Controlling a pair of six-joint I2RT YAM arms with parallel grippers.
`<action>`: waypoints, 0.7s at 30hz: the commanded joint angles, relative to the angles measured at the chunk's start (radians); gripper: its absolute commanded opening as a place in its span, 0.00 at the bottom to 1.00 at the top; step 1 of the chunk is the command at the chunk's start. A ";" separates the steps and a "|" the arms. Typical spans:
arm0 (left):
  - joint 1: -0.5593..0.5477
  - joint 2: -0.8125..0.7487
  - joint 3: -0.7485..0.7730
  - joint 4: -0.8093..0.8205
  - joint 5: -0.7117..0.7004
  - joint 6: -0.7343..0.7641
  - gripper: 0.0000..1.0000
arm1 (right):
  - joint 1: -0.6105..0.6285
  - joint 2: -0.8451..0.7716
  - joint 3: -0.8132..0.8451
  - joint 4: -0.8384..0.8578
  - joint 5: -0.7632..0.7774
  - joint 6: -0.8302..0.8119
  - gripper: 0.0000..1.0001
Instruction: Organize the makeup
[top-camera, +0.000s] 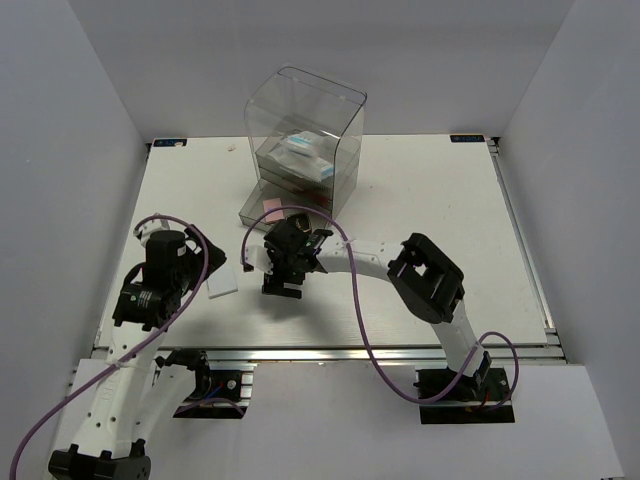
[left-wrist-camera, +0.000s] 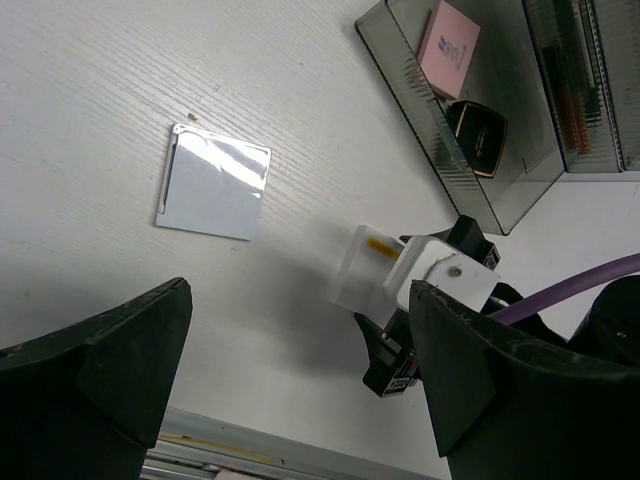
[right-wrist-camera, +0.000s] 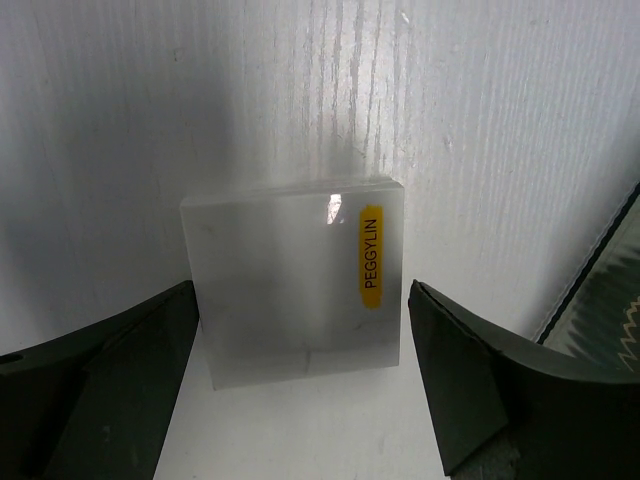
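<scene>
A white square pad with a yellow label (right-wrist-camera: 295, 280) lies flat on the table between the spread fingers of my right gripper (right-wrist-camera: 300, 380), which is open and not touching it. In the top view that gripper (top-camera: 278, 272) hangs in front of the drawer box. A second white pad (top-camera: 222, 283) lies to its left and also shows in the left wrist view (left-wrist-camera: 215, 182). My left gripper (left-wrist-camera: 300, 400) is open and empty, above the table near its front edge. A pink pad (left-wrist-camera: 448, 45) and a black compact (left-wrist-camera: 477, 122) lie in the pulled-out bottom drawer. Two white packets (top-camera: 305, 155) sit higher in the box.
The tall clear drawer box (top-camera: 340, 110) stands at the back middle, its bottom drawer (top-camera: 252, 212) pulled out toward the arms. Dark-red sticks (left-wrist-camera: 575, 90) lie in a drawer. The right arm's elbow (top-camera: 430, 275) and purple cable cross the middle. The table's front rail (top-camera: 330, 352) is close.
</scene>
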 joint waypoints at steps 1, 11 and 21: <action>0.002 -0.014 -0.018 -0.005 -0.006 -0.010 0.98 | -0.004 0.040 0.019 0.017 0.040 -0.030 0.89; 0.002 -0.031 -0.064 -0.005 0.031 -0.036 0.98 | -0.013 0.071 0.027 -0.084 -0.072 -0.027 0.82; 0.002 -0.039 -0.064 -0.011 0.029 -0.042 0.98 | -0.028 0.085 0.036 -0.176 -0.137 0.005 0.50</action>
